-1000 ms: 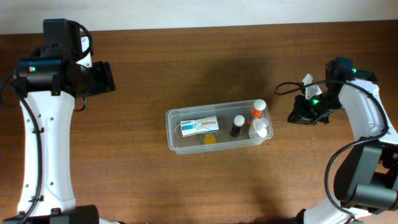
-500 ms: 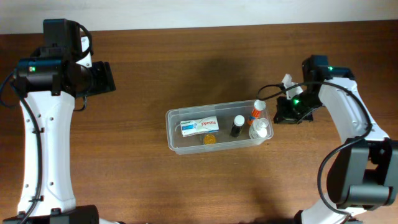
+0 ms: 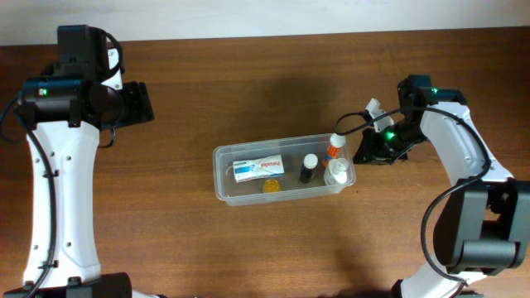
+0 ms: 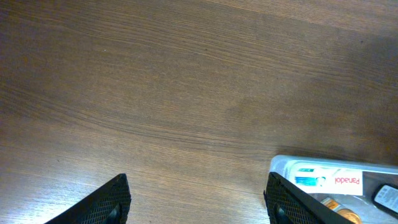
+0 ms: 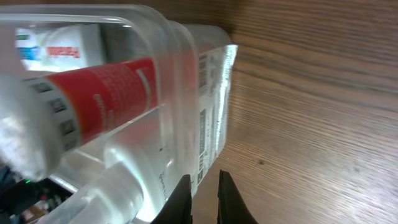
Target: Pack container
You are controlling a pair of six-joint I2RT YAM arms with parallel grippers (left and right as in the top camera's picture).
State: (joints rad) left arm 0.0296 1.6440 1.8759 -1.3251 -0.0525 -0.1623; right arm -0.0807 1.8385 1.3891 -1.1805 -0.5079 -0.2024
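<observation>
The clear container lies mid-table. It holds a white Panadol box, a dark bottle, a red-labelled bottle, a clear bottle and a small orange item. My right gripper is at the container's right end. In the right wrist view its fingers are nearly together, with nothing between them, against the container's end wall. The red-labelled bottle shows through the wall. My left gripper is open and empty at the far left, well away from the container.
Bare wooden table surrounds the container. The table's back edge meets a pale wall. A cable loops beside the right arm.
My right gripper has moved left to the container's right end, and the container with its contents has slid a little left. The left arm has not moved.
</observation>
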